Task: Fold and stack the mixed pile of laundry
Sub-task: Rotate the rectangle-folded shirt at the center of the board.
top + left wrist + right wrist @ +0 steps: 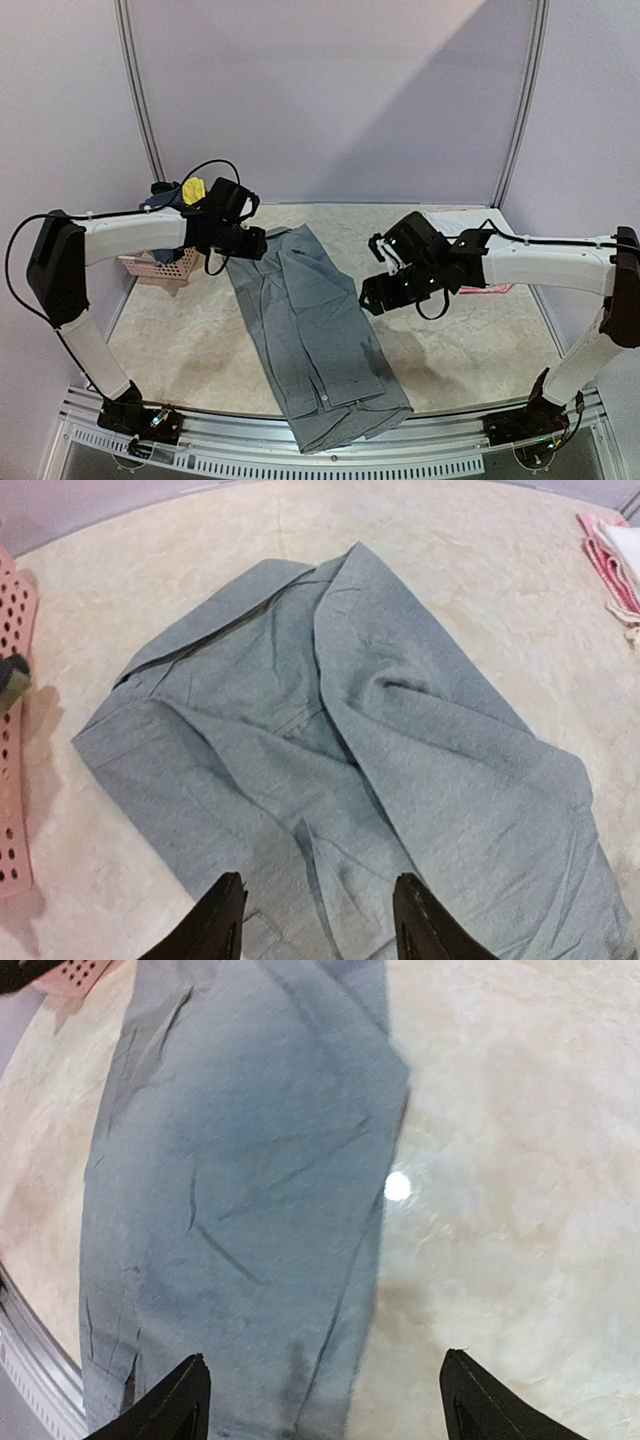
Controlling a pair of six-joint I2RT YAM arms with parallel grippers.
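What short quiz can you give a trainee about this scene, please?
1. True or false: the grey trousers lie inside the pink basket.
2. Choose one. In the top view, the pink basket stands: A) at the far left, behind the left arm; B) at the far right; C) at the near edge, in the centre.
3. Short answer: what do the left end effector and the right end effector hold?

Key:
1. False. They lie spread out on the table.
2. A.
3. Nothing. Both are open above the trousers.
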